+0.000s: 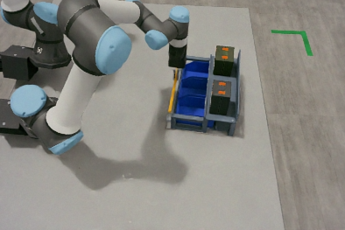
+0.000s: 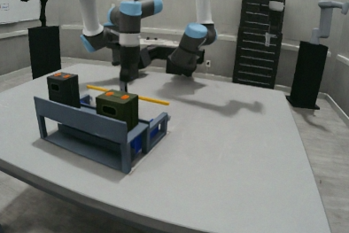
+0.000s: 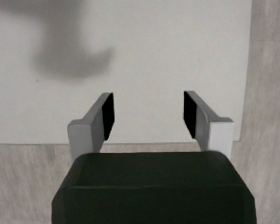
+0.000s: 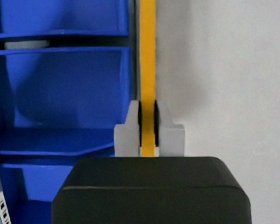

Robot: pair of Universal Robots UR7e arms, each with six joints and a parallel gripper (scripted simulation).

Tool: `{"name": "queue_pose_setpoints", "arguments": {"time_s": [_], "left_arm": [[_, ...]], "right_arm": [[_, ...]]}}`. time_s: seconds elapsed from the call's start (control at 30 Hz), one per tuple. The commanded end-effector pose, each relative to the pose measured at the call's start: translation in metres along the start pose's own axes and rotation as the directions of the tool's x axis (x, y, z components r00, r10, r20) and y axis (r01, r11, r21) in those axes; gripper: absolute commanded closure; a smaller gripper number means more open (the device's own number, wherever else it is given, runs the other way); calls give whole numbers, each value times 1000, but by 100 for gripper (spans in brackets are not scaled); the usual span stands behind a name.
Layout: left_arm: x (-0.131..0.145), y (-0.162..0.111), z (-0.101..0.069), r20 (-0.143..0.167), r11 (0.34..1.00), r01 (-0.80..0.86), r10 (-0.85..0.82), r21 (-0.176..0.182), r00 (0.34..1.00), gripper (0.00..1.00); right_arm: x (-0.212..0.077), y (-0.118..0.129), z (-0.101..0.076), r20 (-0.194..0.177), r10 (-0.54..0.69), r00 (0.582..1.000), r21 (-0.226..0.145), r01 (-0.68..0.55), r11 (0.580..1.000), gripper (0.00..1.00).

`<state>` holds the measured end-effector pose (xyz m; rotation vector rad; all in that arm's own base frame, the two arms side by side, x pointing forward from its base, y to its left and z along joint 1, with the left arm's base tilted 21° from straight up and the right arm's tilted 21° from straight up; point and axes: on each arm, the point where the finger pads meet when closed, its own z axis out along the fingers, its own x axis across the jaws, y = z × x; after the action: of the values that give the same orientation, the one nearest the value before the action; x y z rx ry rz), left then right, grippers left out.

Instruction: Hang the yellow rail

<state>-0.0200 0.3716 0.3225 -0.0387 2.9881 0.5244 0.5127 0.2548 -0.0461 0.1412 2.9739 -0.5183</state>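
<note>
Gripping yellow rail (image 1: 173,91) (image 2: 152,99) (image 4: 147,60), right end effector (image 2: 124,89) (image 4: 148,125) nearly closed

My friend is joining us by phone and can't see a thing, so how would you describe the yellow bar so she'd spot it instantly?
On the big grey table stands a blue-grey shelf holding blue bins. Along the bins' open side, the yellow rail is gripped by one arm's fingers. It's the only long, thin, yellow thing there.

Top looks steeply down—exterior faces the arms across the shelf (image 1: 207,102) (image 2: 84,119)—both sharing it.
</note>
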Motion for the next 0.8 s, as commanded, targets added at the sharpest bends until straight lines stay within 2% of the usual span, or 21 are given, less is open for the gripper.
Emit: {"name": "queue_pose_setpoints", "arguments": {"time_s": [0.0,0.77], "left_arm": [[1,0,0,0,1000,1,-1,-2,1000,0],[1,0,0,0,1000,1,-1,-2,1000,0]], "right_arm": [[-1,0,-1,2,1,1000,-2,-1,1000,100],[-1,0,4,1,0,1000,0,0,1000,100]]}}
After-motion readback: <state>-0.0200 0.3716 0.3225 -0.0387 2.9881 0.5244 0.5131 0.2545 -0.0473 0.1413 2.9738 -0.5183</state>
